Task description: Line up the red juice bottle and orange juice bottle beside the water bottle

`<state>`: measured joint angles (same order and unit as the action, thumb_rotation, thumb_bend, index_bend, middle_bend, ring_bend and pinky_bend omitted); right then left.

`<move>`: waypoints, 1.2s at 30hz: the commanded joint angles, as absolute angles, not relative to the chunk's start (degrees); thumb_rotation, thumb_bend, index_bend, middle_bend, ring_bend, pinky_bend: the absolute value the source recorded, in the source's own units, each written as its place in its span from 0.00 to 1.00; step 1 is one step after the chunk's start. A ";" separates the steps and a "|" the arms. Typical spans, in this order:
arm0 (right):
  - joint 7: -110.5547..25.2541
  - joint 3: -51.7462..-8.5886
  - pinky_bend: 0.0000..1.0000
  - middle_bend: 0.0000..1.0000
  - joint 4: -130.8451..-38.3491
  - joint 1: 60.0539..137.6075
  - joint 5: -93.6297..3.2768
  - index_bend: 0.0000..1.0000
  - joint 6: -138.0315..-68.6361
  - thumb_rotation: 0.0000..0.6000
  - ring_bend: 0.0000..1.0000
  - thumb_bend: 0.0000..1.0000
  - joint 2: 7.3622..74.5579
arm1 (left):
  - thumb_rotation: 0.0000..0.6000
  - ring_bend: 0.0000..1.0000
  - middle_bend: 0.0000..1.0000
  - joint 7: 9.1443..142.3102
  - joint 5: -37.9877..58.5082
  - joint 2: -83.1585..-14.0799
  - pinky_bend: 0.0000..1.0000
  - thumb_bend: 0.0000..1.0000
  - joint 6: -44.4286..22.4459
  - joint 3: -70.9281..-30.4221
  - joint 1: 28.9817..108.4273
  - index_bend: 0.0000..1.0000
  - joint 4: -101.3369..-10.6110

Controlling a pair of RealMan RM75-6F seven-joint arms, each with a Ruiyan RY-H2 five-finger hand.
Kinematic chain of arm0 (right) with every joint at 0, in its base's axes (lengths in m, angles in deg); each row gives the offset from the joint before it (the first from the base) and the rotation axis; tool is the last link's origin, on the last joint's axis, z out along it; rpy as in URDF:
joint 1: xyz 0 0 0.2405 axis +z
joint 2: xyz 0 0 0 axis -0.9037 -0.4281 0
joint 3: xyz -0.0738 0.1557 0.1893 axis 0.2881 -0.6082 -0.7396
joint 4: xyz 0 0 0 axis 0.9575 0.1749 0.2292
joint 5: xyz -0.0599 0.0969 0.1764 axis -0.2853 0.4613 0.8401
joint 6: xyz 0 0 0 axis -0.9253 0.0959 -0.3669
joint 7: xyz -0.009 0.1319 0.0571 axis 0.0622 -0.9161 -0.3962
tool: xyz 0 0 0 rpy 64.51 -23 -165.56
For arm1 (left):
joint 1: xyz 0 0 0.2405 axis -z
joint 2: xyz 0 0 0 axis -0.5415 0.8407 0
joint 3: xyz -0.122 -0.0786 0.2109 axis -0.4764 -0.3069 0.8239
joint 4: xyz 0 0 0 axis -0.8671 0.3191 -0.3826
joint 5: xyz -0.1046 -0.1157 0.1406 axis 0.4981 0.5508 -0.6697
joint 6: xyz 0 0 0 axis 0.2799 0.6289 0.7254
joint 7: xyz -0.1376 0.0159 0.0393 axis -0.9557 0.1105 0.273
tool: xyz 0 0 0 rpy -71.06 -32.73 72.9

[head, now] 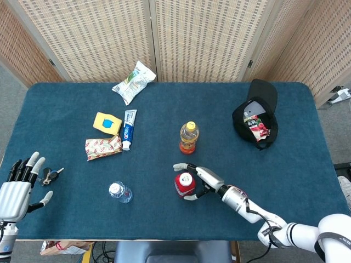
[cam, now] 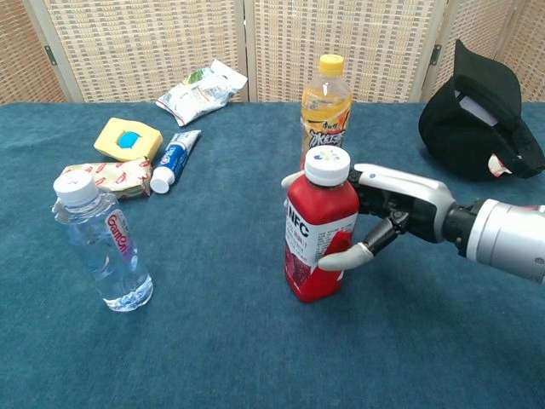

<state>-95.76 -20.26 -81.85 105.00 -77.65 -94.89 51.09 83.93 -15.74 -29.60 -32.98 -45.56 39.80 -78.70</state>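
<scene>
The red juice bottle (head: 185, 184) (cam: 319, 239) stands upright near the table's front, with a white cap. My right hand (head: 209, 180) (cam: 398, 209) wraps around it from the right: the thumb presses its front and fingertips curl behind its neck. The orange juice bottle (head: 188, 137) (cam: 325, 106) stands upright just behind it. The clear water bottle (head: 119, 192) (cam: 102, 247) stands upright to the left, apart from both. My left hand (head: 16, 189) hovers at the front left corner with fingers spread, holding nothing.
A black cap (head: 256, 115) (cam: 477, 111) lies at the right. A snack bag (head: 134, 82), yellow box (head: 107, 123), toothpaste tube (head: 129, 129) and red-and-white packet (head: 103, 147) lie at the back left. Keys (head: 50, 175) sit beside my left hand.
</scene>
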 commanded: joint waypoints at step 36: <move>-90.96 -23.16 0.43 0.49 -80.91 109.60 -74.56 0.57 -95.02 1.00 0.37 0.26 60.37 | 1.00 0.00 0.00 84.75 -16.55 -29.11 0.00 0.22 -33.47 -45.36 39.62 0.00 -79.67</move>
<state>-91.28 -22.97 -81.09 109.34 -74.61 -95.29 60.04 84.77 -16.55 -29.11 -33.46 -45.37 39.63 -79.70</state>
